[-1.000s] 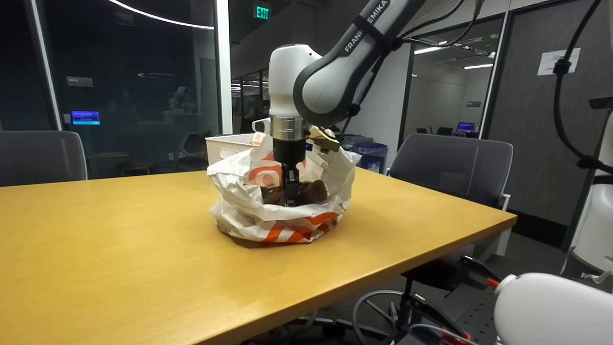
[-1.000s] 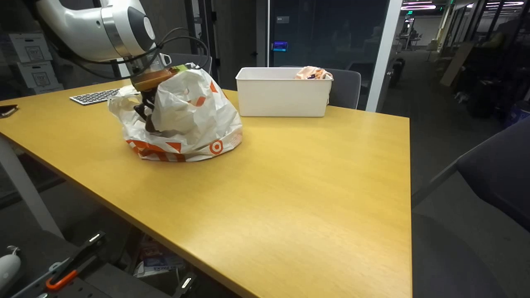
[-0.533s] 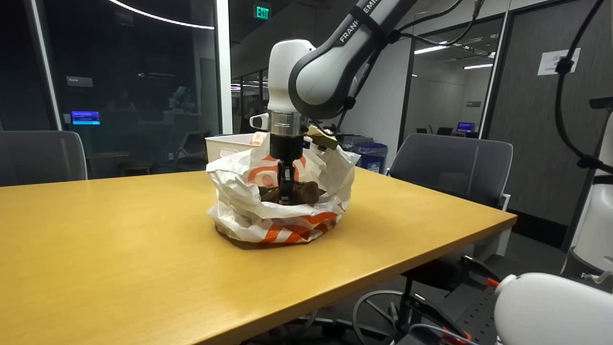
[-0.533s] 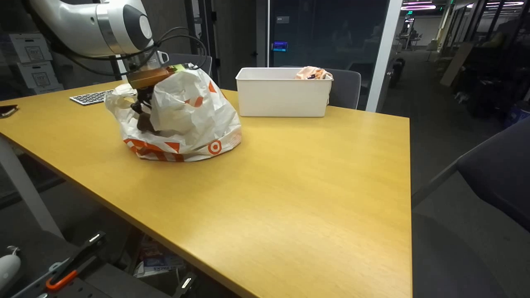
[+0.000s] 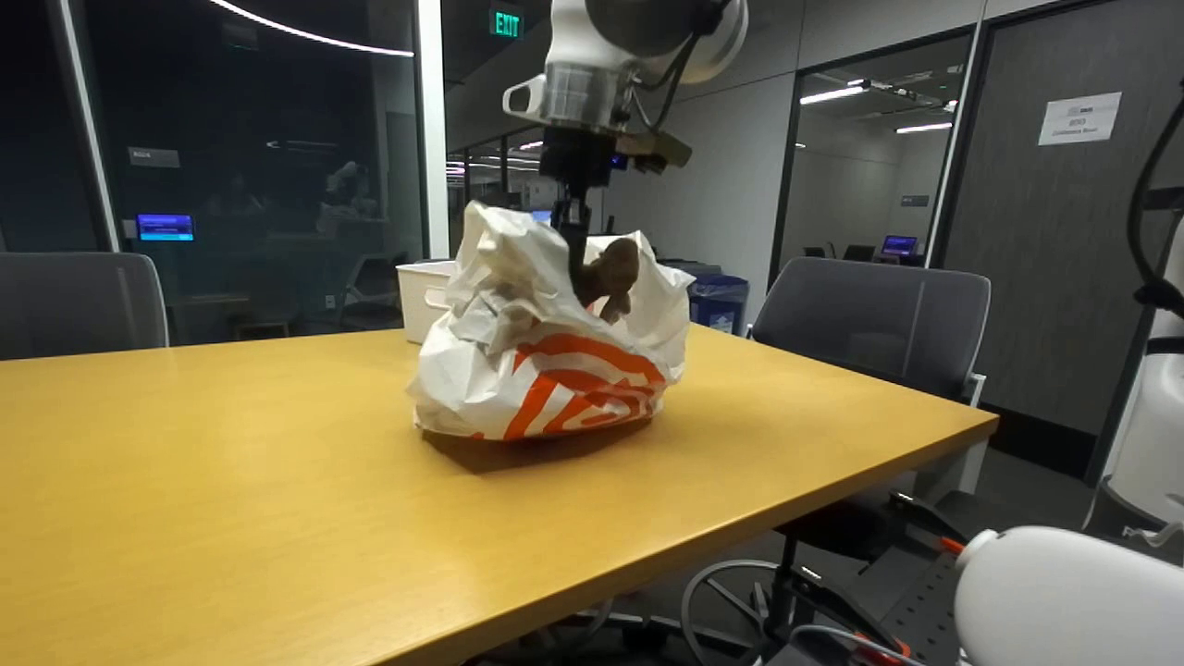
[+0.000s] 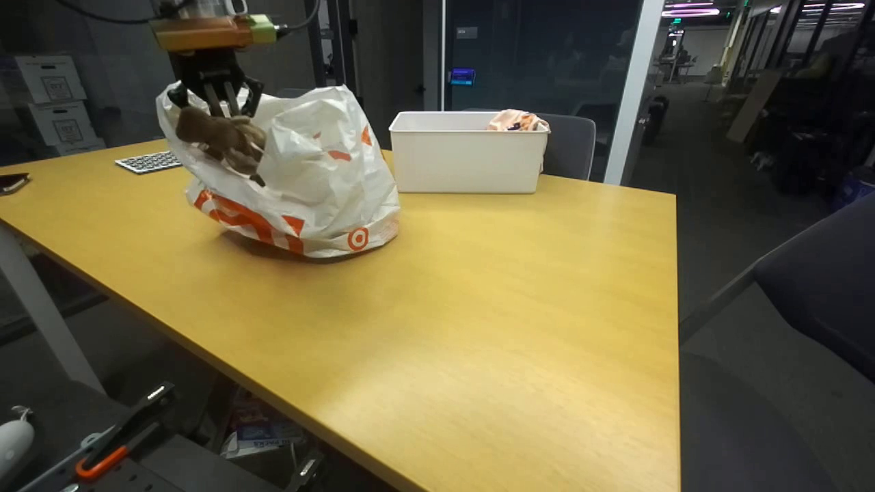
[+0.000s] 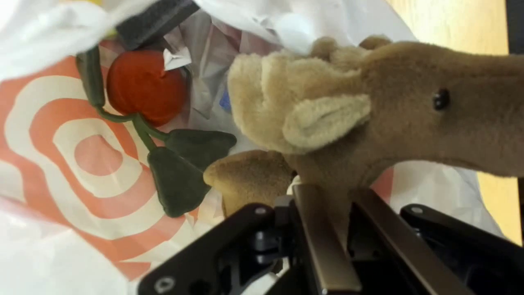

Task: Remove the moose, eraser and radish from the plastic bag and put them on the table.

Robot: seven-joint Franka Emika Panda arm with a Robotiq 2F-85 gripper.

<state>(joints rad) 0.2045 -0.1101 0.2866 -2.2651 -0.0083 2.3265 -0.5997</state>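
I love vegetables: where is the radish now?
In the wrist view, the radish lies at upper left, inside the bag, below what looks like the eraser and left of the moose.

In an exterior view the worktop (image 6: 519, 307) is free from the bag (image 6: 335, 198) to the right edge, but the bag's high wall stands between that room and the moose (image 6: 222, 140), the rim dips toward the near edge, and the bin (image 6: 472, 162) blocks part of the far edge.
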